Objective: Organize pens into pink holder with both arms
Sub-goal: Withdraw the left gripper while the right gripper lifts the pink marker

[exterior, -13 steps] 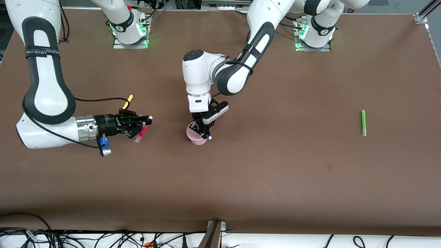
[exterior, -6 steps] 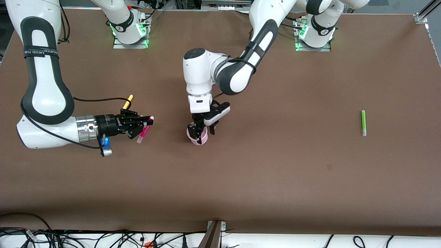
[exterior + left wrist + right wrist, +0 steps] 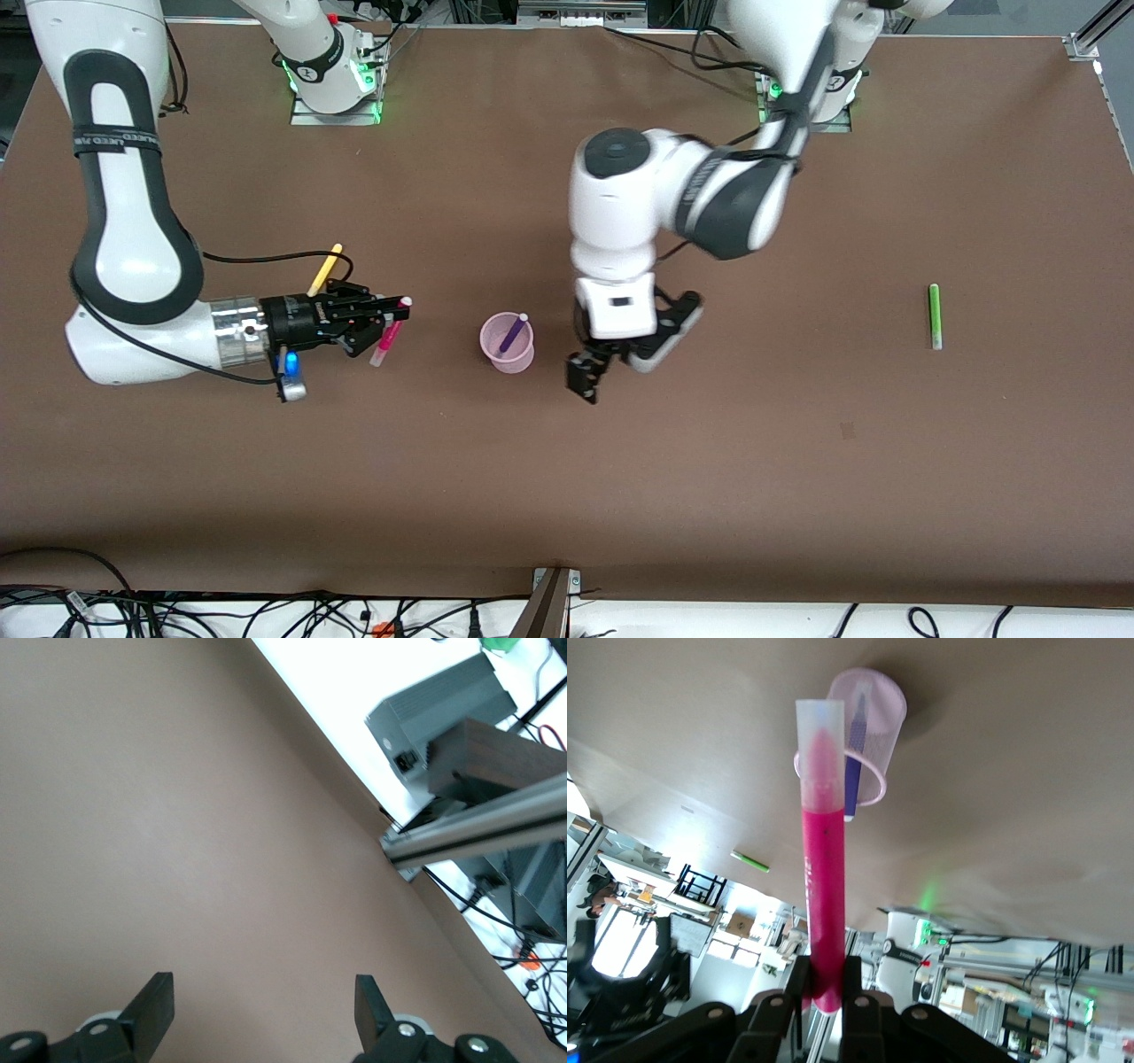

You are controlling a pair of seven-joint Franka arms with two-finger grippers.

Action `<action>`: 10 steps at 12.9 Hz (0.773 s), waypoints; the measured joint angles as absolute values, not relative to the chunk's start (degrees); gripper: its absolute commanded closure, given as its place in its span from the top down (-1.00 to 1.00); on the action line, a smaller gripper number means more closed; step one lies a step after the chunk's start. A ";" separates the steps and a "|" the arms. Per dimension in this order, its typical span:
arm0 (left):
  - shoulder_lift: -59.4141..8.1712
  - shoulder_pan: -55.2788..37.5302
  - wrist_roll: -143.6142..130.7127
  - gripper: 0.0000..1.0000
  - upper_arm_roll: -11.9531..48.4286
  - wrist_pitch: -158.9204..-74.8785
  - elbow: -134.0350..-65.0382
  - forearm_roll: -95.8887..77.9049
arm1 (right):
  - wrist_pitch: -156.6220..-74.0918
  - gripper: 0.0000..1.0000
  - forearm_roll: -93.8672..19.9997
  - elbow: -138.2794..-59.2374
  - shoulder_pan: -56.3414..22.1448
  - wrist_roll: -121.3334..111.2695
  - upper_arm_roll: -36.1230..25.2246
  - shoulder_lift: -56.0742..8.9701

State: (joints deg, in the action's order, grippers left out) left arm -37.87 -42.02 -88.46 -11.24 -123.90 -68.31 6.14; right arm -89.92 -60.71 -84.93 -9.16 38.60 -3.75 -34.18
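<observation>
**Purple pen in the holder, magenta pen held aloft**

Nearest the front edge of the desk [image 3: 797,496], the left gripper [image 3: 592,377] hung with its jaws apart and empty, beside the pink holder [image 3: 508,344]. The holder stood near the desk's middle with the purple pen [image 3: 512,332] leaning inside it. Toward the right arm's end, the right gripper [image 3: 383,321] had its jaws clamped on the magenta-pink pen [image 3: 822,895]. The yellow pen [image 3: 324,269] lay farther back. The green pen [image 3: 934,315] lay near the left arm's end edge.
</observation>
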 measured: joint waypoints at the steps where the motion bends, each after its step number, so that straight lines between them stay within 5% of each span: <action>1: -34.11 -40.25 -83.30 0.85 -11.22 -121.44 -71.00 3.68 | -90.87 -1.00 -62.70 -84.96 -10.27 39.63 -3.67 -34.85; 3: -27.48 -35.86 -70.44 1.00 -11.23 -113.92 -74.29 -2.48 | -93.75 -1.00 -67.38 -85.00 -13.17 40.47 -3.53 -36.10; 10: -16.46 -19.69 -28.20 1.00 -11.12 -90.62 -77.07 -7.25 | -103.01 -1.00 -79.72 -87.51 -20.44 43.39 -3.38 -39.62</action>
